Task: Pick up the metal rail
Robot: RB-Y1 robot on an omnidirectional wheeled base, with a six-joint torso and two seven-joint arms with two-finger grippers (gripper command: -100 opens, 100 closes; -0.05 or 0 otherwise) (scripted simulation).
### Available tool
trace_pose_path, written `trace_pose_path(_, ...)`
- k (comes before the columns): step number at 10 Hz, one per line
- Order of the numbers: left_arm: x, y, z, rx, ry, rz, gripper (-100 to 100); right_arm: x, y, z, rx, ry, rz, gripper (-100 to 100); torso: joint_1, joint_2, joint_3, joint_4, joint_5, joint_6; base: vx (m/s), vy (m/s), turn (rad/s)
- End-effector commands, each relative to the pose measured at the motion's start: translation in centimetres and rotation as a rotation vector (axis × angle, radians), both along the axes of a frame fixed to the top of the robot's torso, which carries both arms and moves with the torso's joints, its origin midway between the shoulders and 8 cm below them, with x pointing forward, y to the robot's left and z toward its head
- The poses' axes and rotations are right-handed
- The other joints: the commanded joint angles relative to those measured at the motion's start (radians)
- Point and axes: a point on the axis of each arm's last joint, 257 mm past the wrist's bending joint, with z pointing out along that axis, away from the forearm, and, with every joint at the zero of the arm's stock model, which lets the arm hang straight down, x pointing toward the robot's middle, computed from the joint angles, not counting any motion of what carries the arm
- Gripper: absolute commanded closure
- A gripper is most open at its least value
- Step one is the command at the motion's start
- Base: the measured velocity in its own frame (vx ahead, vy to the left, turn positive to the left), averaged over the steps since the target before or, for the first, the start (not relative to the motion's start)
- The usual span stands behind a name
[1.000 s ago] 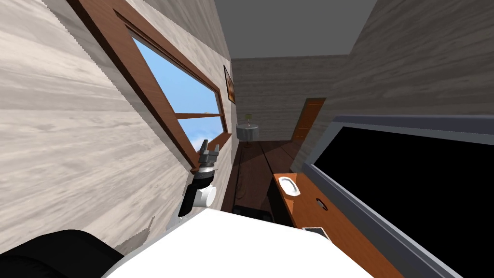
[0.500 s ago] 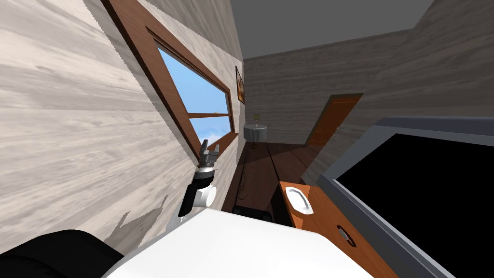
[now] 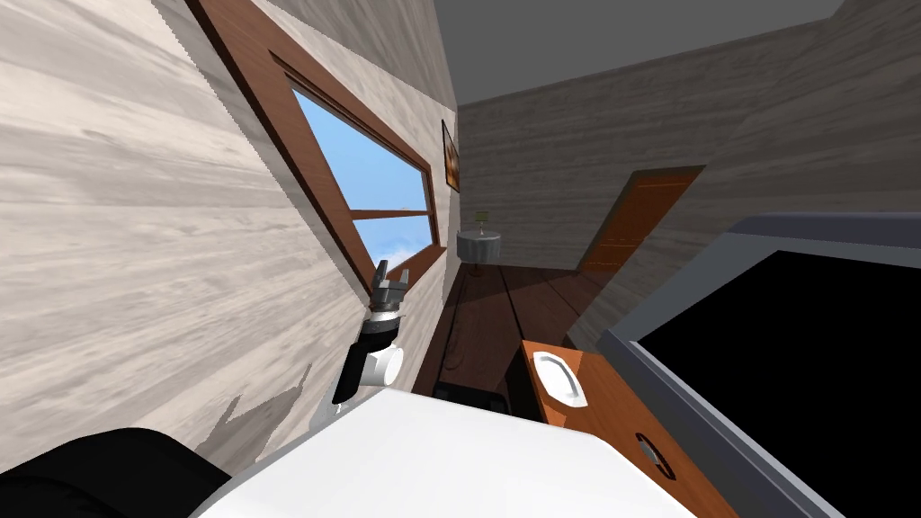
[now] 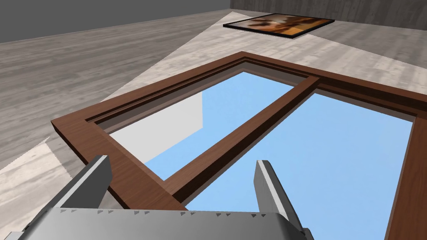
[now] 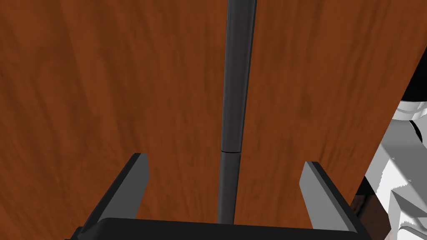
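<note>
Dark grey rail (image 5: 235, 83) lies on brown wood surface (image 5: 104, 83), running straight between right gripper (image 5: 225, 160) fingers, spread wide to straddle it. Left gripper (image 3: 391, 277), fingers also apart, is raised aside, likely for clearance.

the left gripper (image 3: 395, 270) is held up with its two thin fingers apart, close to the lower corner of the brown wood-framed window (image 3: 369, 162) in the pale plank wall (image 3: 135, 252). further along that wall hangs a small framed picture (image 3: 451, 157). at the far end of the dark wooden floor (image 3: 490, 306) stands a round grey table (image 3: 478, 247), near an orange-brown door (image 3: 639, 220). to the right, a white oval dish (image 3: 558, 378) lies on an orange-brown wooden counter (image 3: 607, 409), beside a grey-framed black area (image 3: 809, 360).
</note>
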Motion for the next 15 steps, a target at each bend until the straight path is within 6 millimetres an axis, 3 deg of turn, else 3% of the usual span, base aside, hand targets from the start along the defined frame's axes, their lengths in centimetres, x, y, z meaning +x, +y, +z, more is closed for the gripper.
trace_pose_path(1, 0.0, 0.0, 0.0, 0.0, 0.0, 0.0, 0, 0.8, 0.7, -1.0, -0.001, 0.002, -0.007, -100, 0.0, 0.0, 0.0, 0.0, 0.0, 0.0, -0.058, -0.034, 0.029)
trace_pose_path(2, 0.0, 0.0, 0.0, 0.0, 0.0, 0.0, 0, 1.4, 1.3, -1.8, 0.0, 0.002, -0.011, -100, 0.0, 0.001, 0.001, 0.0, 0.0, 0.0, -0.019, 0.023, 0.061)
trace_pose_path(3, 0.0, 0.0, 0.0, 0.0, 0.0, 0.0, 0, 1.2, 0.9, -1.3, 0.0, 0.001, -0.01, -100, 0.003, -0.001, 0.0, 0.0, 0.0, 0.0, -0.008, 0.008, 0.013)
trace_pose_path(4, 0.0, 0.0, 0.0, 0.0, 0.0, 0.0, 0, 1.2, 1.0, -1.4, -0.001, 0.002, -0.01, 100, 0.003, -0.001, -0.001, 0.0, 0.001, 0.0, 0.0, 0.0, 0.0)
trace_pose_path(8, 0.0, 0.0, 0.0, 0.0, 0.0, 0.0, 0, 1.2, 0.9, -1.4, -0.002, 0.003, -0.009, 100, 0.002, -0.002, -0.001, 0.0, 0.0, 0.0, 0.0, 0.0, 0.0)
trace_pose_path(9, 0.0, 0.0, 0.0, 0.0, 0.0, 0.0, 0, 1.2, 0.9, -1.4, -0.002, 0.003, -0.009, 0, 0.002, -0.002, -0.001, 0.0, 0.0, 0.0, 0.0, 0.0, 0.0)
trace_pose_path(10, 0.0, 0.0, 0.0, 0.0, 0.0, 0.0, 0, 0.3, 0.3, -0.4, -0.002, 0.002, -0.004, 100, 0.002, -0.002, -0.001, 0.0, 0.0, 0.0, 0.013, -0.004, -0.078)
trace_pose_path(14, 0.0, 0.0, 0.0, 0.0, 0.0, 0.0, 0, -0.5, -0.5, 0.7, -0.006, 0.005, 0.001, 100, 0.005, -0.006, -0.003, -0.001, 0.001, 0.001, 0.033, 0.017, -0.032)
trace_pose_path(15, 0.0, 0.0, 0.0, 0.0, 0.0, 0.0, 0, -0.5, -0.5, 0.7, -0.005, 0.004, 0.002, 0, 0.004, -0.005, -0.003, -0.001, 0.001, 0.0, 0.0, 0.0, 0.0)
